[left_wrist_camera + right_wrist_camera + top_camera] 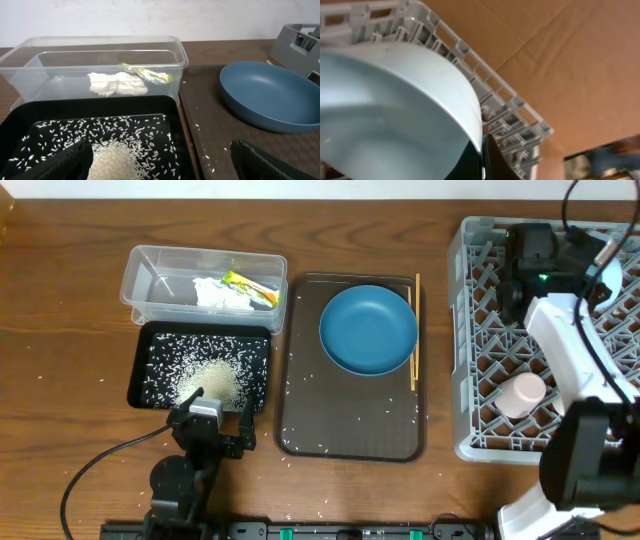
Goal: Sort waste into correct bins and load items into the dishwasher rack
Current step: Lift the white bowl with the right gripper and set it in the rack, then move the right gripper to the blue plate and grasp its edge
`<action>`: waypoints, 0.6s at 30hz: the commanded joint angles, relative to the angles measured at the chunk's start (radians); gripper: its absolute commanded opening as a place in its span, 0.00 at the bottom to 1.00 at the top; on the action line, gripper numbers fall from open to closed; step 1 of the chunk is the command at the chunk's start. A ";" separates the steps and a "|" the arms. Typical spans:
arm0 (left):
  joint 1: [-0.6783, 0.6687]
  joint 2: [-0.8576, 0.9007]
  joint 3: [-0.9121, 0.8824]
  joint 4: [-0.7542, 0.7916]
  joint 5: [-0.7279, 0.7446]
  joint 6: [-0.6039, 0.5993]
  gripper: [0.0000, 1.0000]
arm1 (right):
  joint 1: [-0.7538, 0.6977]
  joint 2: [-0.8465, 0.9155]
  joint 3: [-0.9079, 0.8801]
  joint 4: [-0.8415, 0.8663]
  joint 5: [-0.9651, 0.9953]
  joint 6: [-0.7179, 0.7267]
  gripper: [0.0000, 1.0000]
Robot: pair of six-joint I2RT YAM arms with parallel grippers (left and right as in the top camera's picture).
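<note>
1. My left gripper (215, 423) is held high at the near edge of the black tray (140, 370). Its fingers are spread as wide as they go, with nothing between them.
2. My right gripper (482, 157) is over the far right part of the grey dishwasher rack (480, 340). Its fingers are pinched tight on the rim of the light blue bowl (395, 100). The bowl is tilted and fills most of my right wrist view.
3. The black tray holds a heap of white rice (215, 380), with loose grains scattered around it.
4. The clear tub (145, 275) sits just behind the black tray. Inside it lie the crumpled white napkin (215, 293) and the yellow-green wrapper (250, 283), touching each other.
5. The dark blue dish (368, 330) rests upright on the far half of the brown serving tray (350, 420).
6. The wooden chopsticks (415, 330) lie along that tray's right edge, just beside the dish.
7. Stray rice grains dot the near part of the brown tray and the table (60, 330) in front of it.
8. A small pink cup (523, 393) sits in the rack's near half, beside my right arm.
</note>
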 commanded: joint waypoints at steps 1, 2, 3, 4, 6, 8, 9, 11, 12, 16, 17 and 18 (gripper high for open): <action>0.002 -0.007 -0.025 -0.006 -0.012 0.003 0.91 | -0.002 0.050 0.004 0.060 0.148 -0.211 0.01; 0.002 -0.007 -0.025 -0.006 -0.012 0.003 0.90 | -0.003 0.067 0.004 0.081 0.154 -0.241 0.01; 0.002 -0.007 -0.025 -0.006 -0.012 0.003 0.91 | -0.005 0.079 0.004 0.092 0.153 -0.258 0.01; 0.002 -0.007 -0.025 -0.006 -0.012 0.003 0.90 | -0.003 0.095 0.004 0.091 0.153 -0.264 0.01; 0.002 -0.007 -0.025 -0.006 -0.012 0.003 0.90 | 0.002 0.114 0.004 0.064 0.133 -0.263 0.01; 0.002 -0.007 -0.025 -0.006 -0.012 0.003 0.91 | 0.009 0.129 0.004 0.035 0.080 -0.263 0.01; 0.002 -0.007 -0.025 -0.006 -0.012 0.003 0.91 | 0.015 0.134 0.004 0.015 0.036 -0.263 0.03; 0.002 -0.007 -0.025 -0.006 -0.012 0.003 0.90 | 0.028 0.135 0.004 -0.024 -0.080 -0.262 0.13; 0.002 -0.007 -0.025 -0.006 -0.012 0.003 0.91 | 0.034 0.133 0.004 -0.040 -0.147 -0.263 0.24; 0.002 -0.007 -0.025 -0.006 -0.012 0.003 0.90 | 0.055 0.087 0.013 -0.114 -0.474 -0.219 0.55; 0.002 -0.007 -0.025 -0.006 -0.012 0.003 0.90 | 0.056 0.072 0.018 -0.129 -0.519 -0.200 0.58; 0.002 -0.007 -0.025 -0.006 -0.012 0.003 0.91 | 0.060 0.047 0.024 -0.146 -0.573 -0.178 0.62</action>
